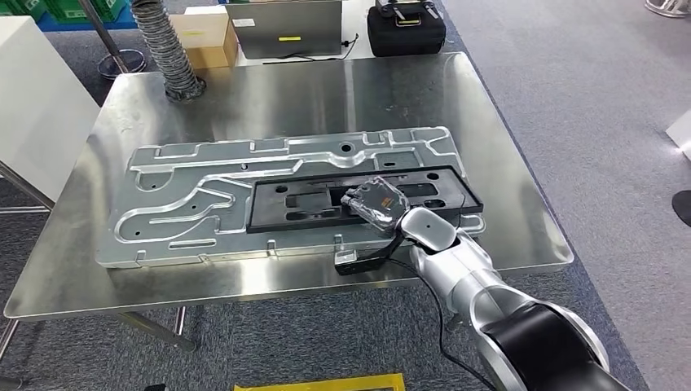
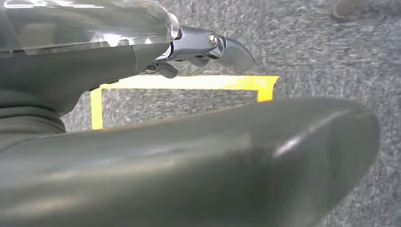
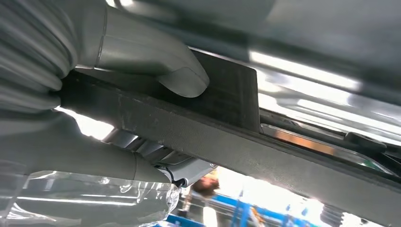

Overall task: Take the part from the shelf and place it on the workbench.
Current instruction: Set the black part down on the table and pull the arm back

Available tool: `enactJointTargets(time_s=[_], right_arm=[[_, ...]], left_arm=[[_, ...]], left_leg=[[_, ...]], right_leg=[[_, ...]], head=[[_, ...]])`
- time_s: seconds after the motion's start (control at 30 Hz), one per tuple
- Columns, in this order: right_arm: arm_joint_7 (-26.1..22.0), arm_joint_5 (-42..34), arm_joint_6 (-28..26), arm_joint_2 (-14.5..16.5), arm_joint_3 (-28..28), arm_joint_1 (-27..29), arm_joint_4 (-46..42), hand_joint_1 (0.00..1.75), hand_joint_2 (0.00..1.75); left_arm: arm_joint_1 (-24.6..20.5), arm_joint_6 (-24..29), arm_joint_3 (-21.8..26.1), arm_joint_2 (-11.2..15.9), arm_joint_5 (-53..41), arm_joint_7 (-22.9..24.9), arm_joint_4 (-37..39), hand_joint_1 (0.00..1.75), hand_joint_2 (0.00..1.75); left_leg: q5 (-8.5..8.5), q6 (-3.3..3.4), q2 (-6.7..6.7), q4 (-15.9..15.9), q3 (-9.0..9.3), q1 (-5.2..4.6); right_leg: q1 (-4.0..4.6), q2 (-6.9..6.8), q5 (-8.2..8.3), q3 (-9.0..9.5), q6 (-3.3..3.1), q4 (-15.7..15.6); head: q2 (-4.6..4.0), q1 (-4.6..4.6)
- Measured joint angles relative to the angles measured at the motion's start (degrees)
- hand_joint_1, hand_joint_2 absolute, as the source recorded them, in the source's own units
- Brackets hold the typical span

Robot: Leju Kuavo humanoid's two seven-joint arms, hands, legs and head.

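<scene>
The part is a long black rectangular frame (image 1: 310,204) with cut-outs. It is held above a large silver stamped plate (image 1: 204,187) on the steel workbench (image 1: 269,98). My right hand (image 1: 376,201) grips the part along its near edge, toward its right end. In the right wrist view the grey thumb (image 3: 156,61) presses one face of the black part (image 3: 227,94) and the fingers curl against the other. My left hand (image 2: 208,47) hangs over grey carpet and holds nothing.
At the bench's far edge stand a grey corrugated hose (image 1: 167,49), a cardboard box (image 1: 208,37), a grey laptop (image 1: 285,28) and a black case (image 1: 405,31). A white cabinet (image 1: 33,106) is on the left. Yellow tape (image 1: 326,383) marks the floor.
</scene>
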Motion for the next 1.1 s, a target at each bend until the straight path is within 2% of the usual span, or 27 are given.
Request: enactJointTargets(time_s=[0.03,0.1,0.17,0.23,0.3,0.33,0.37,0.4,0.43,0.5,0.53,0.63,0.7,0.8,0.83,0.87,0.9,0.97,1.0,1.03,1.1], right_arm=[[-0.6,-0.1,0.0,0.3,0.0,0.2,0.1,1.75,1.75],[-1.3,-0.2,0.1,0.9,0.0,0.5,0.3,1.75,1.75],[-1.7,-0.2,0.4,1.3,0.1,0.6,0.4,1.75,1.75],[-1.9,-0.1,0.6,1.7,0.4,0.8,0.5,0.87,0.87],[-2.0,-0.1,0.9,2.1,0.6,1.3,0.8,0.0,0.0],[-2.0,-0.1,1.0,2.2,0.7,1.5,0.9,0.0,0.0],[-2.0,-0.2,1.0,2.3,0.8,1.6,1.0,0.0,0.0],[-2.0,-0.2,1.1,2.5,0.8,1.7,1.1,0.0,0.0],[-1.9,-0.2,1.2,2.7,0.9,1.6,1.2,0.0,0.0],[-1.7,-0.3,1.3,2.9,1.0,1.5,1.2,0.0,0.0],[-1.6,-0.4,1.3,3.0,1.1,1.4,1.2,0.0,0.0],[-1.1,-0.8,1.2,3.2,1.3,1.4,1.3,0.0,0.0],[-0.6,-1.1,1.2,3.2,1.3,1.3,1.3,0.0,0.0],[0.0,-1.5,0.9,3.2,1.3,1.2,1.5,0.0,0.0],[0.2,-1.7,0.6,3.2,1.3,1.3,1.6,0.0,0.0],[0.5,-2.0,0.2,3.2,1.3,1.3,1.7,0.0,0.0],[0.6,-2.4,-0.4,3.2,1.3,1.4,1.7,0.0,0.0],[-0.1,-4.4,-1.9,3.2,1.3,1.3,1.6,0.0,0.0],[-1.1,-6.2,-2.8,3.2,1.0,1.3,1.5,0.0,0.0],[-2.5,-8.6,-3.8,3.2,0.6,1.3,1.2,0.0,0.0],[-5.7,-14.7,-5.5,3.3,-0.7,1.4,0.2,0.0,0.0]], left_arm=[[-0.1,0.1,0.0,0.0,-0.1,0.0,0.0,0.0,0.0],[-0.3,0.3,0.0,0.0,-0.2,0.0,0.0,0.0,0.0],[-0.4,0.4,0.0,0.0,-0.2,0.1,0.0,0.0,0.0],[-0.6,0.4,0.0,0.0,-0.2,0.1,0.0,0.0,0.87],[-0.6,0.4,0.0,0.0,-0.1,0.2,0.0,0.0,1.75],[-0.5,0.4,0.0,0.0,-0.1,0.2,0.0,0.0,1.75],[-0.4,0.4,0.0,0.0,-0.1,0.3,0.0,0.0,1.75],[-0.4,0.4,0.0,0.0,-0.1,0.4,0.0,0.0,1.75],[-0.3,0.5,0.0,0.0,-0.3,0.5,0.0,0.0,1.75],[-0.2,0.7,0.0,0.0,-0.5,0.6,0.0,0.0,1.75],[-0.1,0.7,0.0,0.0,-0.6,0.5,0.0,0.0,1.31],[0.3,0.9,0.0,0.1,-0.6,0.3,0.0,0.0,0.0],[0.5,0.9,0.0,0.1,-0.5,0.1,0.0,0.0,0.0],[0.7,0.8,0.0,0.2,-0.3,-0.2,0.0,0.0,0.0],[0.8,0.8,0.0,0.2,-0.2,-0.3,0.0,0.0,0.0],[0.9,0.7,0.0,0.2,-0.2,-0.3,0.0,0.0,0.0],[1.0,0.7,0.1,0.3,-0.2,-0.4,0.0,0.0,0.0],[1.1,0.7,0.1,0.3,-0.2,-0.4,0.0,0.0,0.0],[1.1,0.6,0.1,0.3,-0.2,-0.4,0.0,0.0,0.0],[1.1,0.6,0.1,0.3,-0.3,-0.4,0.0,0.0,0.0],[1.1,0.6,0.1,0.3,-0.4,-0.3,0.0,0.0,0.0]], left_leg=[[0.12,0.28,-0.04,-1.3,0.64,-0.09],[0.04,0.91,-0.11,-1.5,0.76,-0.13],[0.26,1.56,-0.05,-1.8,0.9,0.05],[0.43,2.08,0.04,-2.0,0.99,0.18],[0.44,2.26,0.08,-2.0,0.96,0.16],[0.43,2.27,0.07,-2.0,0.96,0.16],[0.42,2.26,0.06,-1.9,0.97,0.15],[0.41,2.22,0.03,-1.9,1.0,0.15],[0.37,2.16,0.01,-1.8,1.03,0.15],[0.29,1.78,-0.06,-1.6,0.98,0.01],[0.28,1.49,-0.08,-1.6,0.96,-0.04],[0.33,0.53,-0.08,-1.8,1.08,-0.09],[-1.36,0.0,-0.06,0.4,0.19,-0.07],[-6.73,-0.58,-0.04,10.8,-4.33,0.07],[-7.52,-0.71,-0.03,13.5,-5.49,0.12],[-7.19,-0.81,-0.02,14.0,-5.69,0.19],[-5.83,-0.86,0.0,12.3,-4.76,0.29],[-2.22,-0.82,0.06,4.5,-0.76,0.46],[-1.15,-0.58,0.01,1.2,0.88,0.42],[-0.7,-0.29,-0.04,-0.8,1.85,0.34],[-0.69,0.5,-0.14,-1.6,2.05,0.1]], right_leg=[[0.1,0.06,-0.04,-0.06,0.23,0.1],[0.17,0.1,-0.02,-0.07,0.73,0.0],[0.06,0.04,-0.93,-0.45,1.33,1.1],[-0.1,-0.05,-3.99,-2.73,1.86,6.3],[-0.2,-0.07,-7.3,-6.3,2.18,14.1],[-0.23,-0.08,-7.76,-7.34,2.24,16.3],[-0.24,-0.08,-7.17,-7.37,2.21,16.3],[-0.24,-0.08,-5.57,-6.16,2.07,13.9],[-0.21,-0.08,-3.52,-4.07,1.82,9.8],[0.03,-0.08,-0.95,-0.4,1.23,2.4],[0.19,-0.07,-0.56,0.46,0.98,0.6],[0.24,-0.11,-0.3,0.71,0.21,-0.3],[-0.1,-0.25,0.11,0.92,-0.48,-0.8],[-0.11,-0.34,0.27,0.92,-0.86,-1.0],[-0.08,-0.35,0.26,0.91,-0.87,-1.0],[-0.08,-0.34,0.25,0.92,-0.86,-0.9],[-0.1,-0.33,0.21,0.95,-0.81,-0.9],[-0.12,-0.29,0.03,0.98,-0.49,-0.6],[-0.04,-0.24,-0.08,0.89,-0.21,-0.4],[0.04,-0.21,-0.12,0.77,0.1,-0.2],[0.14,-0.15,-0.05,0.57,0.74,-0.1]], head=[[0.0,0.0],[0.0,0.0],[0.0,0.0],[0.0,0.01],[0.0,0.0],[0.0,0.0],[0.0,0.0],[0.0,0.0],[0.0,0.0],[0.0,0.0],[0.0,0.0],[0.0,0.0],[0.0,0.0],[0.0,0.0],[0.0,0.0],[0.0,0.0],[0.0,0.0],[0.0,0.0],[0.0,0.0],[0.0,0.0],[0.0,0.0]])
